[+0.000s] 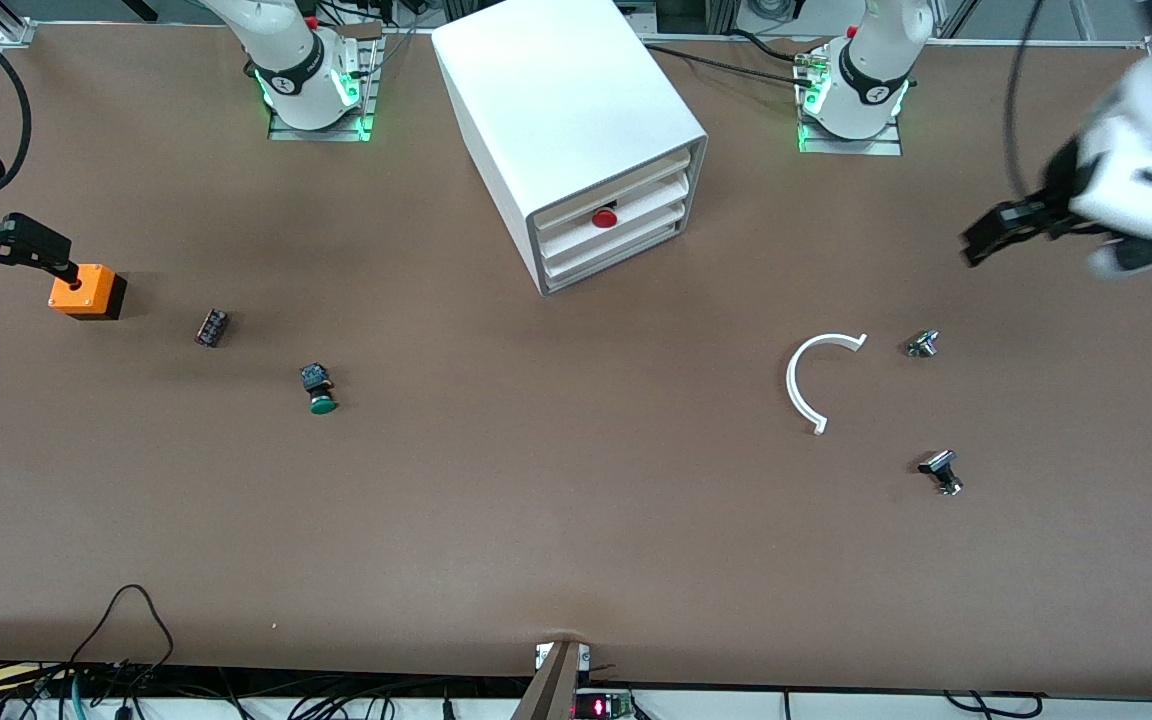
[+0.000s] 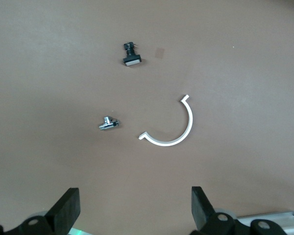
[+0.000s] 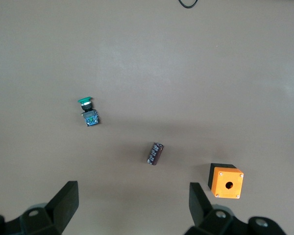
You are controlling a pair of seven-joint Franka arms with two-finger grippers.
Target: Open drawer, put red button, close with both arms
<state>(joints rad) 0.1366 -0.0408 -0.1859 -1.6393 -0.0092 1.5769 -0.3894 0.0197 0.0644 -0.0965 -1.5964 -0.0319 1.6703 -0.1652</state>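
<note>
Across the front view: red button [image 1: 604, 218] already lying in the drawer [image 1: 611, 222] of the white cabinet [image 1: 566, 130], drawer barely protruding, apparently only the shutting left, if that. Left pincer [image 1: 981, 245] wide and empty, up over the left arm's end of the table [image 1: 556, 520], well apart from the drawer; right pincer [image 1: 61, 268] wide, empty, above an orange box [image 1: 86, 291].

From the left wrist: open fingers [image 2: 66, 208] over a white curved piece [image 2: 171, 132] and two small metal parts.

From the right wrist: spread fingers [image 3: 63, 200] over a green button [image 3: 88, 111], striped cylinder [image 3: 155, 153], orange box.
</note>
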